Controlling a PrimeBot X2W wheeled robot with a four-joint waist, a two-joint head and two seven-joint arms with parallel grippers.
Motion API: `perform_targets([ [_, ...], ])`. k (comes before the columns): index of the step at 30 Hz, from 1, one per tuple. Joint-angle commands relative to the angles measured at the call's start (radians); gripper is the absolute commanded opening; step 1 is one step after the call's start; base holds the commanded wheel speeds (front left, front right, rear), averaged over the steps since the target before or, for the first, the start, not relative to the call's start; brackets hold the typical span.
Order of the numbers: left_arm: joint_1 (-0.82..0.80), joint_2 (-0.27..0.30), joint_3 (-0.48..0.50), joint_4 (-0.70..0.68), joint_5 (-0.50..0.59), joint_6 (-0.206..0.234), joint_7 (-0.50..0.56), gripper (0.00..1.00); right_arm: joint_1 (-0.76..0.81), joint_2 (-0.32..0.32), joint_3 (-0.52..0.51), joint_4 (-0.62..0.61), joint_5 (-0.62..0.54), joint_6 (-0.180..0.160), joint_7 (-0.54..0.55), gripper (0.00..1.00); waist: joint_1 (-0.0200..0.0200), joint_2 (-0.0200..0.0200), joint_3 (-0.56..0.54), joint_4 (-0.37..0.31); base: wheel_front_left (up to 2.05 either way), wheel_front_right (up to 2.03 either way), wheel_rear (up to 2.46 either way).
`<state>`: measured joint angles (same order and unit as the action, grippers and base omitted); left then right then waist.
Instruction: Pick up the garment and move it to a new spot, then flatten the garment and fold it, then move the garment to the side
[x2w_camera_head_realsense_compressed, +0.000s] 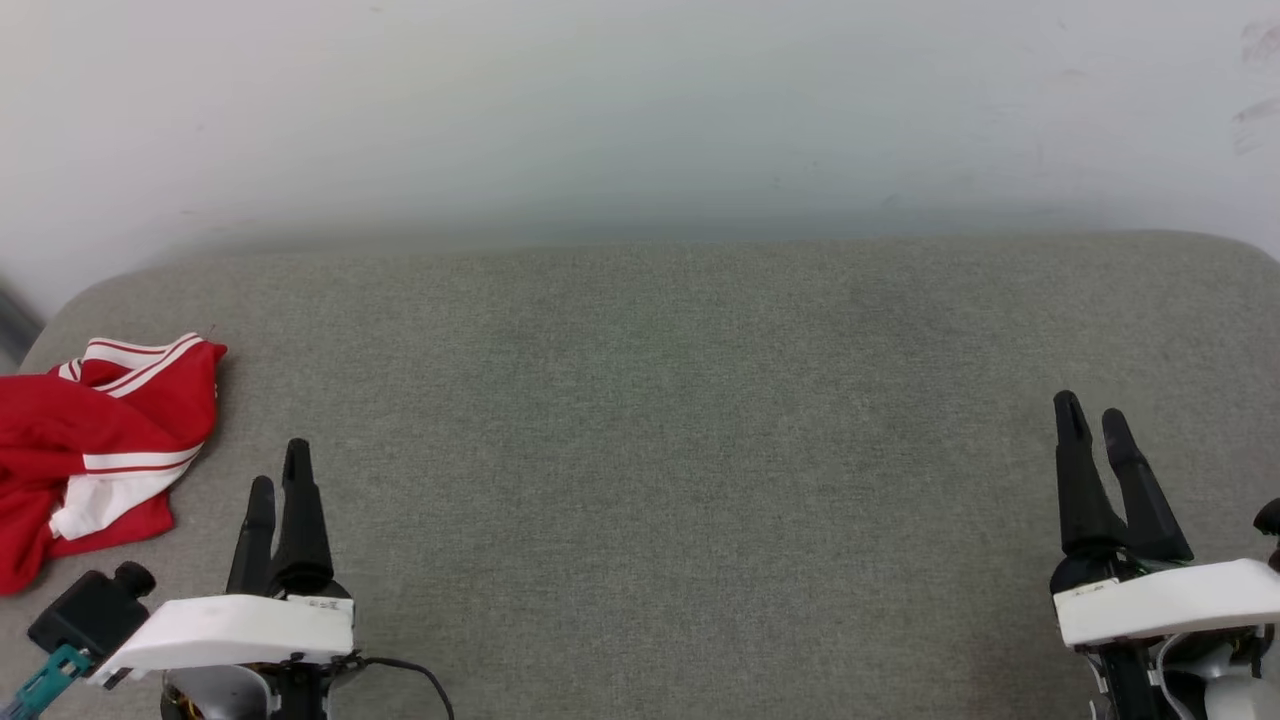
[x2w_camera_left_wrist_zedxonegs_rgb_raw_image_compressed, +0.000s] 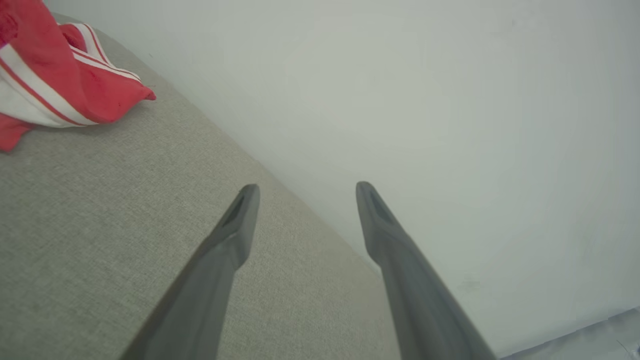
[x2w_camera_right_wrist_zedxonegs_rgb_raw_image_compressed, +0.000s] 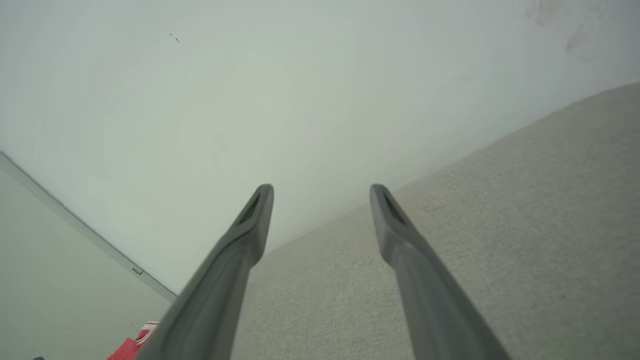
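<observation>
The garment (x2w_camera_head_realsense_compressed: 95, 440) lies crumpled at the far left edge of the grey padded surface (x2w_camera_head_realsense_compressed: 660, 420), red with white striped trim. It also fills the upper left corner of the left wrist view as the garment (x2w_camera_left_wrist_zedxonegs_rgb_raw_image_compressed: 55, 75), and a red scrap of the garment (x2w_camera_right_wrist_zedxonegs_rgb_raw_image_compressed: 132, 345) peeks in at the bottom of the right wrist view. My left gripper (x2w_camera_head_realsense_compressed: 278, 478) stands open just right of the garment, apart from it, with nothing between its fingers (x2w_camera_left_wrist_zedxonegs_rgb_raw_image_compressed: 240, 220). Far off at the lower right my right gripper (x2w_camera_head_realsense_compressed: 1092, 418) is open and empty too, fingers (x2w_camera_right_wrist_zedxonegs_rgb_raw_image_compressed: 260, 210) spread.
A pale wall (x2w_camera_head_realsense_compressed: 640, 110) runs along the back of the padded surface. A black camera block (x2w_camera_head_realsense_compressed: 92, 612) sticks out from my left wrist beside the garment. The surface ends in a rounded corner at the far left (x2w_camera_head_realsense_compressed: 60, 310).
</observation>
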<state>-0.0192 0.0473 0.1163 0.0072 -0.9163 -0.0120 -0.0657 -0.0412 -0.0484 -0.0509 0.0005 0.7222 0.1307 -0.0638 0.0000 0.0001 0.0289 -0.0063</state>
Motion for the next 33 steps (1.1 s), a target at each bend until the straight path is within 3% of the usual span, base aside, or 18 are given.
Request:
perform_targets([
  [1,0.001,0.002,-0.023,-0.04,0.071,0.009,-0.013,1.0,-0.02,-0.003,0.011,-0.041,-0.085,0.0,-0.014,1.0,0.0,-0.0001,0.003,0.001,0.0,0.0,0.0],
  [4,0.018,0.003,-0.042,-0.037,0.102,0.036,-0.023,1.0,-0.024,-0.003,0.016,-0.077,-0.143,0.0,-0.024,1.0,0.0,-0.0001,0.006,0.001,0.0,0.0,0.0],
  [14,0.04,0.003,-0.07,-0.063,0.239,0.007,-0.05,1.0,0.013,-0.003,0.038,-0.062,-0.288,0.0,-0.052,1.0,0.0,-0.0001,0.006,0.001,0.0,0.0,0.0],
  [23,0.054,0.011,-0.118,-0.113,0.404,0.009,-0.075,1.0,0.024,-0.003,0.04,-0.05,-0.397,0.0,-0.078,1.0,0.0,-0.0001,0.005,0.0,0.0,0.0,0.0],
  [27,0.06,0.034,-0.166,-0.128,0.473,0.03,-0.087,1.0,0.029,-0.003,0.042,-0.06,-0.448,0.0,-0.088,1.0,0.0,-0.0001,0.007,0.0,0.0,0.0,0.0],
  [33,0.057,0.069,-0.231,-0.148,0.547,0.11,-0.102,1.0,0.031,-0.003,0.045,-0.063,-0.511,0.0,-0.104,1.0,0.0,-0.0001,0.014,-0.001,0.0,0.0,0.0],
])
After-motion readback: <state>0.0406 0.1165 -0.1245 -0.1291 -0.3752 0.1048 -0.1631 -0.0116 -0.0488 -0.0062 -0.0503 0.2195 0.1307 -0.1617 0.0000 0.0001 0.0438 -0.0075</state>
